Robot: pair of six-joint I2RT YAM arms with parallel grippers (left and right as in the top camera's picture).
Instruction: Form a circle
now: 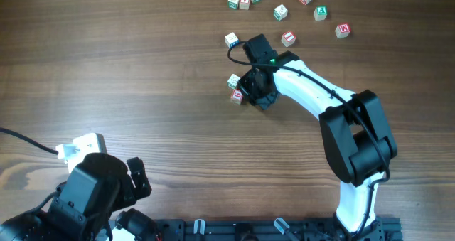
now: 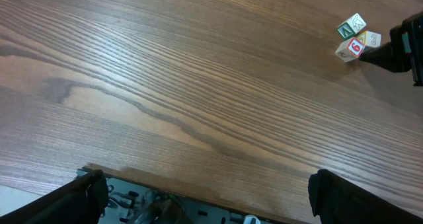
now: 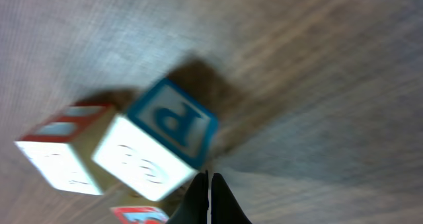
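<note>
Brown wood-grain desk point(image 1: 106, 70), seen from above and from both wrists. My right claw point(image 1: 247, 92) is pinched fully shut on nothing, its tip at the edge of the clump point(image 1: 235, 87) of three letter cubes, which lies right of the desk's centre and is not yet a circle. My left claw point(image 2: 208, 181) hangs wide open and empty over the near left edge, well apart from the clump. Loose cubes point(image 1: 281, 12) are scattered along the far edge, and one cube point(image 1: 231, 39) lies just beyond the clump.
</note>
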